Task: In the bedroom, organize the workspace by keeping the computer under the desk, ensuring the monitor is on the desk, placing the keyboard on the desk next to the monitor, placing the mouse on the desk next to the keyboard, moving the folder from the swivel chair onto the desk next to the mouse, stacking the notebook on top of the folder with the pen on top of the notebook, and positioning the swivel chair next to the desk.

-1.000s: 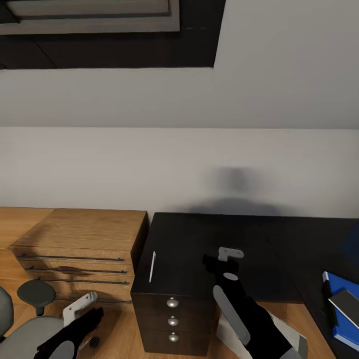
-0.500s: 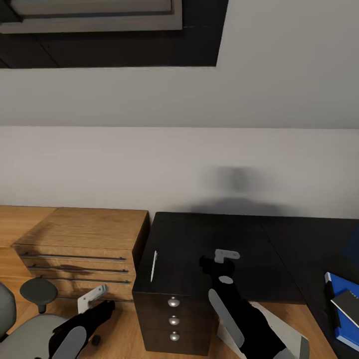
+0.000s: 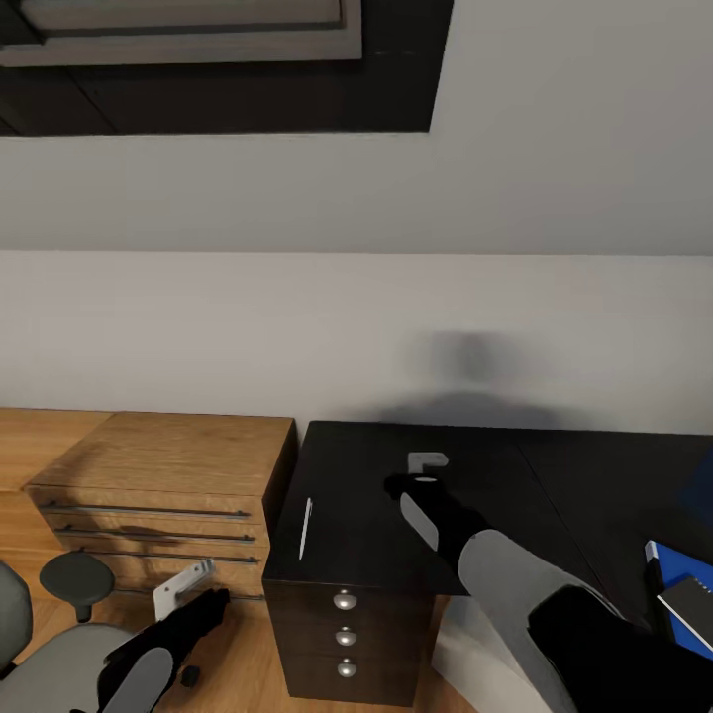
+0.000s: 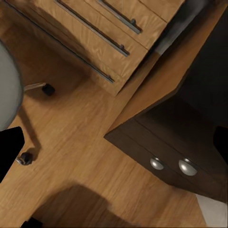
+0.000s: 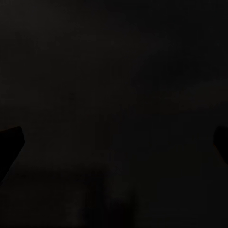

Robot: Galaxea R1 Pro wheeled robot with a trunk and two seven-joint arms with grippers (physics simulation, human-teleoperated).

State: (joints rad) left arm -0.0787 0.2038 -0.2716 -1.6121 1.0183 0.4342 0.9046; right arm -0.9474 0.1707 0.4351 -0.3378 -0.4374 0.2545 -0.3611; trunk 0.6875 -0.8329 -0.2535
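The white pen (image 3: 305, 528) lies on the black desk (image 3: 515, 515) near its left edge, above the three-drawer unit (image 3: 343, 634). My right gripper (image 3: 396, 485) hovers over the desktop to the right of the pen, apart from it. In the right wrist view its fingertips (image 5: 10, 142) stand wide over the dark desk surface, open and empty. At the far right the blue folder (image 3: 662, 569) rests on the desk with the grey notebook (image 3: 693, 606) on it. The grey swivel chair (image 3: 40, 673) sits at the lower left. My left gripper (image 3: 213, 602) hangs low beside the chair, open and empty.
A low light-wood cabinet (image 3: 158, 475) with long drawer handles stands left of the desk, against the grey wall. The left wrist view looks down on plank floor (image 4: 85, 142), the drawer knobs (image 4: 156, 164) and a chair caster (image 4: 47, 89). A dark-framed skylight (image 3: 198, 59) is overhead.
My right arm has reached forward and slightly left over the desk, closer to the pen's level. The left gripper has edged right. The view shifted a little at first.
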